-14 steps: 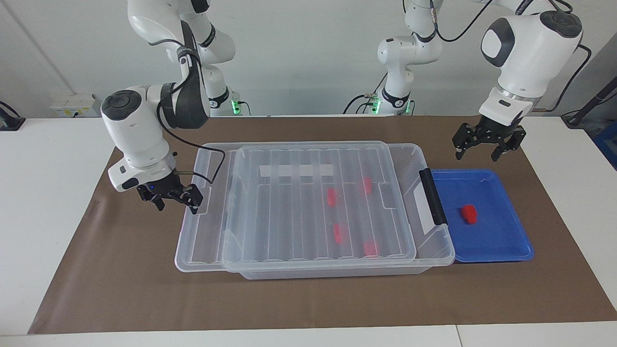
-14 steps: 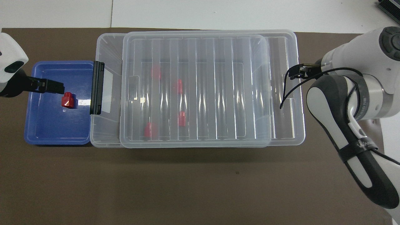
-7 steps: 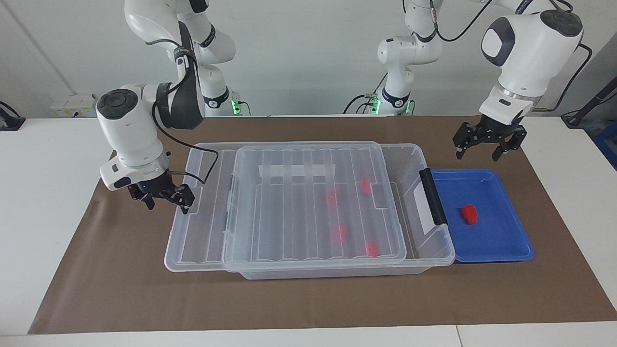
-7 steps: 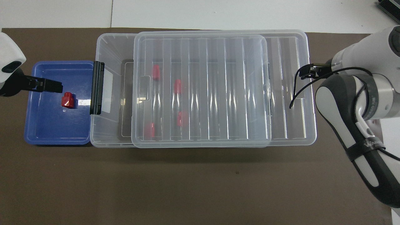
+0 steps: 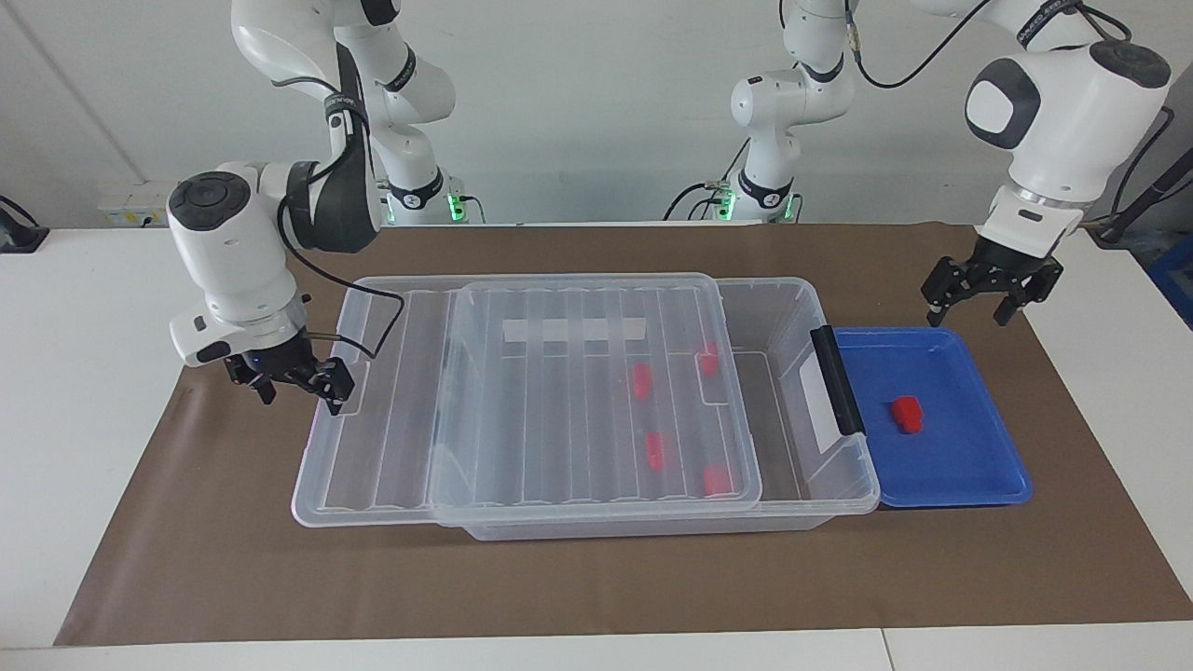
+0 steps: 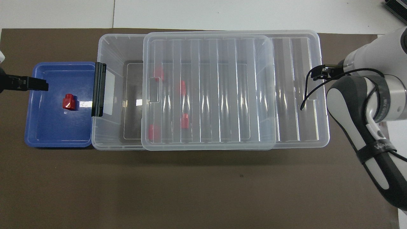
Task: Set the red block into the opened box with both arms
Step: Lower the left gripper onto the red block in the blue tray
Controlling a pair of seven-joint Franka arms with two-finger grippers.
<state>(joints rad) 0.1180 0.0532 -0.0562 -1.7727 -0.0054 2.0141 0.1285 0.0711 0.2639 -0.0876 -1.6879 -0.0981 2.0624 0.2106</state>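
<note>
The red block (image 5: 906, 413) (image 6: 69, 102) lies in the blue tray (image 5: 969, 485) (image 6: 47, 136). The clear box (image 5: 820, 308) (image 6: 111, 51) stands beside the tray, black handle (image 5: 836, 380) toward it. Its ribbed lid (image 5: 559, 401) (image 6: 222, 95) lies shifted toward the right arm's end, leaving a gap at the handle end. Several red blocks (image 5: 641, 380) show inside through the lid. My right gripper (image 5: 298, 399) is open at the lid's overhanging end, one finger (image 5: 335, 387) against it. My left gripper (image 5: 974, 312) (image 6: 35, 85) hangs open over the tray's edge.
A brown mat (image 5: 596, 578) covers the table under the box and tray. The lid overhangs the box at the right arm's end. The right arm's cable (image 5: 373, 308) loops over the lid's corner.
The lid has slid toward the right arm's end together with the right gripper, widening the gap. The left gripper has drifted away from the box toward the tray's outer edge.
</note>
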